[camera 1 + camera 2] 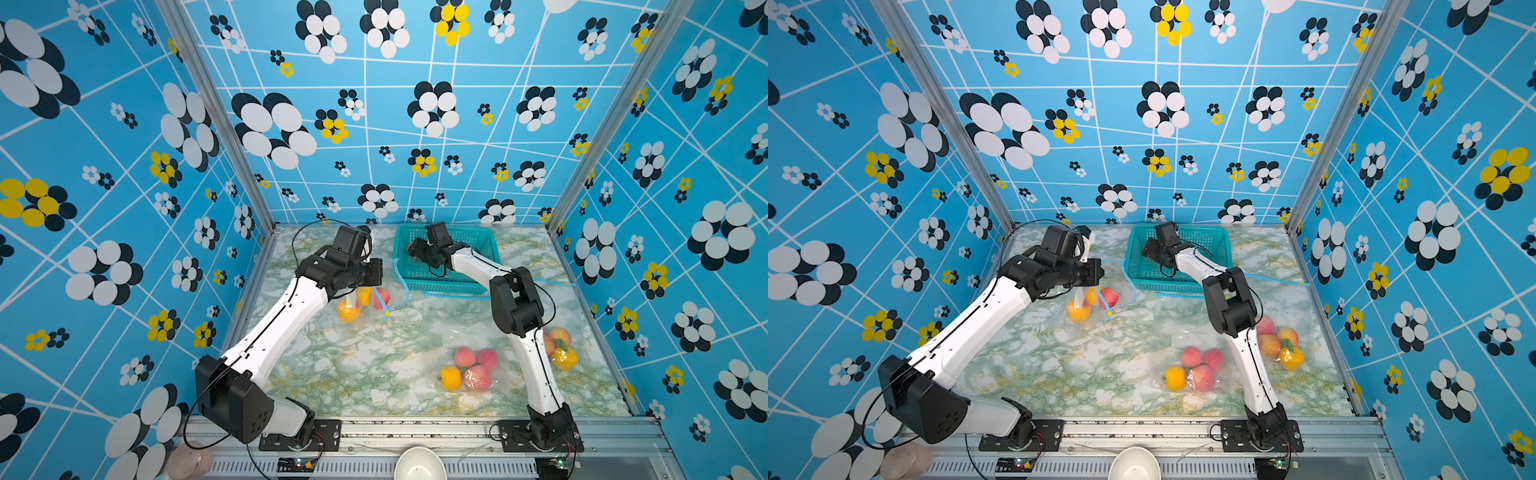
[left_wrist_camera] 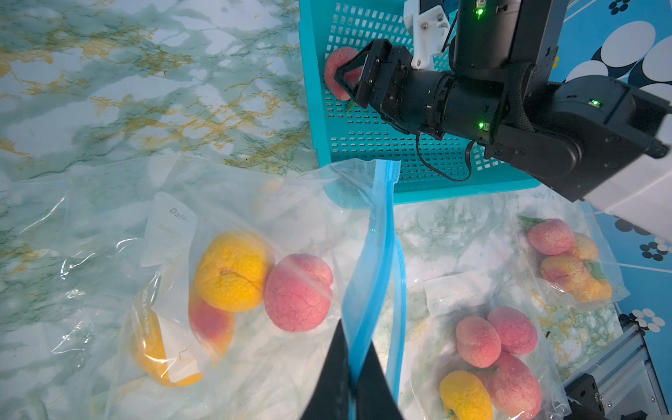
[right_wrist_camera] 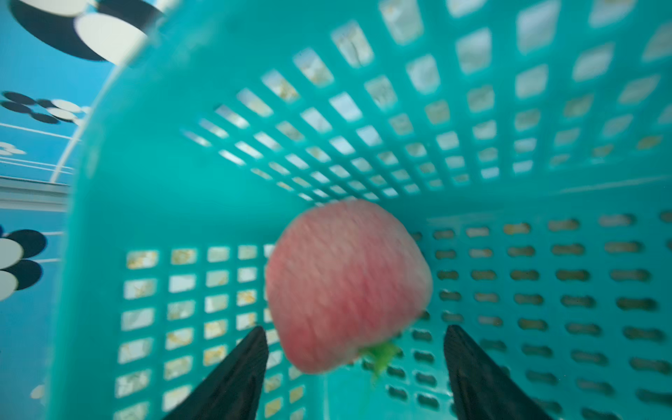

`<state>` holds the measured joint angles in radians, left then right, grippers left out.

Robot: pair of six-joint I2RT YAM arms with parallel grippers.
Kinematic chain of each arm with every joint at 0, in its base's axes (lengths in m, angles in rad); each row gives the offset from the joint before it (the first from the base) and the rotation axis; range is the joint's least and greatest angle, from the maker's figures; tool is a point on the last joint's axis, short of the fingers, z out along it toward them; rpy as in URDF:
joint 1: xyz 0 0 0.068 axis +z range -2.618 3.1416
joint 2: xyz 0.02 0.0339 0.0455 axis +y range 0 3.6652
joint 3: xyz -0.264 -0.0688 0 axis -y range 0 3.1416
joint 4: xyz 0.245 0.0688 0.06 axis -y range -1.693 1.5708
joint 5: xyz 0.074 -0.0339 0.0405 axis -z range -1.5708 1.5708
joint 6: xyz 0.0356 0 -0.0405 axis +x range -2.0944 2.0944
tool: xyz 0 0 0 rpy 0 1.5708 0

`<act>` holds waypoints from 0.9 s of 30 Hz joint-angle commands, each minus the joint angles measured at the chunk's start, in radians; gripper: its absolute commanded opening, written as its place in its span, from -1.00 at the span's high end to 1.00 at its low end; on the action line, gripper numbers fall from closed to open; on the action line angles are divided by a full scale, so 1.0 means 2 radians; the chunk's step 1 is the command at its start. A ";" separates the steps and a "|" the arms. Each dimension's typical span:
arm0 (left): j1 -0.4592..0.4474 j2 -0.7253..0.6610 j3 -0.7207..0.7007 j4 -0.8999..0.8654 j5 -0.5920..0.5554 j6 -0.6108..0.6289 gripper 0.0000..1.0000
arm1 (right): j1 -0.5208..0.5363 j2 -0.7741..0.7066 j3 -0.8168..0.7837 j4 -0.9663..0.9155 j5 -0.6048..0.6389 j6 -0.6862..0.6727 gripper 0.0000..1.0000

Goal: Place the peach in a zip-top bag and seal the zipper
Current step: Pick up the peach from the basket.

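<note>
Over in the far teal basket (image 3: 163, 182), the peach (image 3: 345, 287) is between the right tool's (image 3: 355, 328) wide-open jaws, with a gap on each side, though it's pretty blurry. Just left of the basket, on the bench (image 2: 109, 91), the left tool (image 2: 352, 338) is pinched tight on the blue zipper strip (image 2: 378, 254) of a zip-top bag (image 2: 291, 203) with a few fruits (image 2: 232, 272) inside.

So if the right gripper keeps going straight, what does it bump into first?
The pink peach, I think. It sits right ahead of the open right gripper, inside the teal basket. The picture is blurry, so how near is hard to tell.
</note>
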<state>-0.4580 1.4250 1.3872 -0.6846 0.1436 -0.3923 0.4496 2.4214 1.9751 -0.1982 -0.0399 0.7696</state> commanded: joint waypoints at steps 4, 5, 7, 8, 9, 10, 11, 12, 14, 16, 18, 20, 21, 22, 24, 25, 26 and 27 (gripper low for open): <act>0.003 0.004 0.001 -0.001 0.007 0.013 0.86 | -0.012 0.041 0.059 -0.001 -0.034 0.052 -0.56; 0.003 0.004 0.000 -0.001 0.007 0.013 0.86 | -0.012 0.045 0.064 -0.004 -0.040 0.058 -0.55; 0.004 0.002 -0.002 -0.001 0.006 0.014 0.86 | -0.013 0.052 0.069 -0.004 -0.048 0.063 -0.51; 0.005 0.001 -0.003 -0.001 0.006 0.014 0.86 | -0.013 0.053 0.069 -0.003 -0.050 0.064 -0.48; 0.006 0.000 -0.004 -0.001 0.006 0.014 0.86 | -0.013 0.055 0.069 -0.001 -0.054 0.067 -0.44; 0.007 -0.001 -0.006 -0.001 0.006 0.014 0.86 | -0.013 0.056 0.069 0.001 -0.057 0.067 -0.37; 0.007 -0.002 -0.006 -0.001 0.006 0.013 0.86 | -0.013 0.056 0.069 0.002 -0.059 0.067 -0.33; 0.008 -0.003 -0.006 -0.001 0.006 0.013 0.86 | -0.013 0.056 0.067 0.002 -0.060 0.067 -0.30; 0.008 -0.004 -0.007 -0.001 0.006 0.014 0.86 | -0.013 0.053 0.064 0.001 -0.059 0.064 -0.28; 0.008 -0.005 -0.007 0.000 0.006 0.013 0.86 | -0.013 0.052 0.067 -0.005 -0.060 0.060 -0.26; 0.009 -0.004 -0.007 0.000 0.006 0.012 0.86 | -0.012 0.050 0.067 -0.011 -0.061 0.058 -0.18; 0.009 -0.005 -0.008 0.001 0.006 0.012 0.86 | -0.012 0.044 0.058 -0.002 -0.063 0.059 -0.10; 0.008 -0.006 -0.008 0.002 0.006 0.012 0.86 | -0.013 0.037 0.051 0.007 -0.066 0.060 -0.06; 0.009 -0.006 -0.009 0.002 0.006 0.012 0.86 | -0.012 0.031 0.045 0.015 -0.067 0.061 -0.03; 0.009 -0.008 -0.010 0.002 0.005 0.011 0.86 | -0.013 0.015 0.035 0.026 -0.070 0.061 -0.02; 0.009 -0.009 -0.010 0.002 0.006 0.011 0.86 | -0.013 0.007 0.031 0.029 -0.071 0.060 -0.02; 0.008 -0.010 -0.010 0.002 0.006 0.010 0.86 | -0.013 -0.004 0.026 0.033 -0.072 0.058 -0.02; 0.009 -0.011 -0.011 0.003 0.006 0.010 0.86 | -0.013 -0.016 0.020 0.036 -0.071 0.054 -0.02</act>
<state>-0.4507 1.4269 1.3788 -0.6834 0.1467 -0.3805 0.4229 2.4855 2.0422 -0.1509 -0.1665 0.8944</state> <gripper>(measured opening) 0.072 0.524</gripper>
